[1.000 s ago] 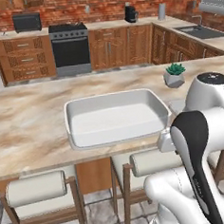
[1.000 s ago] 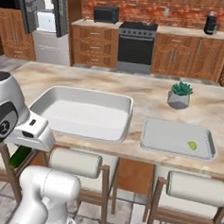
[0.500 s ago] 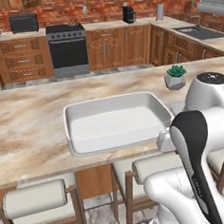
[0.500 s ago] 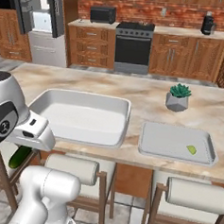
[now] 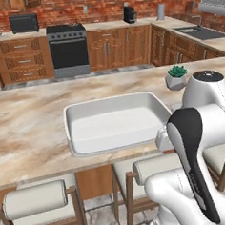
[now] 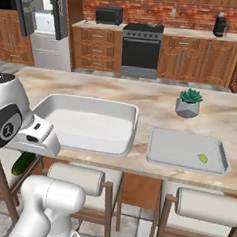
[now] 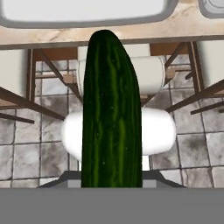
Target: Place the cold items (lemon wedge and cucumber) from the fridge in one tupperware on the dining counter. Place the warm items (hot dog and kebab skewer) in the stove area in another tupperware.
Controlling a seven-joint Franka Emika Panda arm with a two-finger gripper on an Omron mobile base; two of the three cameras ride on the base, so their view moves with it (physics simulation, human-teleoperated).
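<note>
A dark green cucumber stands lengthwise in my gripper, which is shut on it below the counter's front edge. From the right base view the cucumber hangs under the hand, in front of the leftmost stool. On the marble dining counter lies a deep white tupperware with nothing in it, seen too in the left base view as the tupperware. To its right a flat grey tupperware holds the lemon wedge. Hot dog and kebab skewer are out of view.
A small potted plant stands on the counter behind the flat tupperware. Padded stools line the counter's front, one right under the hand. Stove and open fridge stand at the back.
The whole picture has shifted slightly as the base moved. The cucumber stays in the shut gripper at the same spot relative to the arm.
</note>
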